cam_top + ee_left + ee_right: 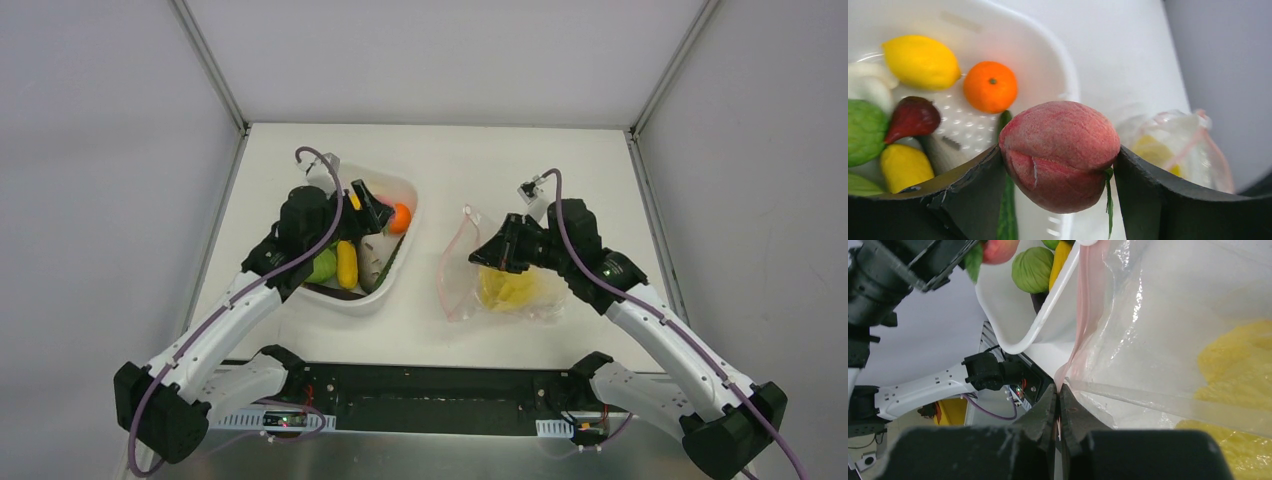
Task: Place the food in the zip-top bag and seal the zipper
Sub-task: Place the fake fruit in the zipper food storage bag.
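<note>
Your left gripper (1060, 165) clamps a pink-red peach (1058, 140) between both fingers, centre of the left wrist view, in front of the rim of the white tub (1048, 55). Beyond it, upper left, the tub holds an orange (990, 86), a lemon (921, 62), a dark purple piece (912, 117) and green pieces. Your right gripper (1058, 410) is pinched tight on the zip-top bag (1168, 330) midway along the zipper (1088, 310) edge, low centre of the right wrist view. Yellow food (1238, 355) sits inside the bag, which lies right of centre in the top view, beside the tub.
</note>
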Available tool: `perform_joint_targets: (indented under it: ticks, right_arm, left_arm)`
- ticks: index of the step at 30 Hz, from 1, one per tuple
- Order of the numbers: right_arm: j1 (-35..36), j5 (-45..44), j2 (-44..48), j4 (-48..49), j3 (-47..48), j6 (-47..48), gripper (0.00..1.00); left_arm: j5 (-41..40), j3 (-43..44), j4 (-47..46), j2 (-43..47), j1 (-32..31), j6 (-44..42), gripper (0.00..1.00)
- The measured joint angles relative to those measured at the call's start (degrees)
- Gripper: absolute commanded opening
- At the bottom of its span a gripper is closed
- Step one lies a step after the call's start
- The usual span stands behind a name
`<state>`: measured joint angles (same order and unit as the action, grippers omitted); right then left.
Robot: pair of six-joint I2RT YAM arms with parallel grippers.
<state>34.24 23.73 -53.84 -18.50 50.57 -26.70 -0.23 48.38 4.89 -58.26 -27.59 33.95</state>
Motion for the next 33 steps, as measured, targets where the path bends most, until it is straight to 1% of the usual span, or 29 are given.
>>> perform_joint_targets:
  ticks: [5, 9, 13, 16, 22, 27, 33]
  right_arm:
    - [0.0, -2.38, 0.35, 3.26, -1.51, -2.36, 0.05]
    - [0.0, -4.04, 1.66, 5.84, -2.93, -4.92, 0.05]
    - [0.0, -5.46, 4.09, 8.98, -4.79, -8.09, 0.04]
    - [-0.02, -5.95, 5.62, 10.51, -5.38, -10.01, 0.04]
    - [-0.02, -5.51, 7.34, 12.94, -5.38, -11.93, 0.04]
    - [-0.02, -4.98, 9.99, 17.07, -6.86, -13.97, 0.05]
    - [-0.02, -4.87, 11.54, 21.46, -8.81, -17.14, 0.05]
  left_arm:
    - [5.57, -0.94, -2.91, 5.18, -3.85, 1.42, 0.37]
    - [8.85, -1.53, -5.99, 5.31, -10.38, 1.79, 0.37]
    - [10.27, -2.49, -9.73, 4.02, -16.17, 2.54, 0.37]
    - [10.58, -2.82, -12.31, 2.43, -18.08, 2.99, 0.37]
    - [10.75, -2.56, -15.28, -1.42, -19.71, 3.15, 0.39]
    - [10.75, -0.44, -15.41, -4.39, -22.38, 3.08, 0.42]
    - [9.84, 4.94, -12.83, -6.73, -25.27, 0.92, 0.5]
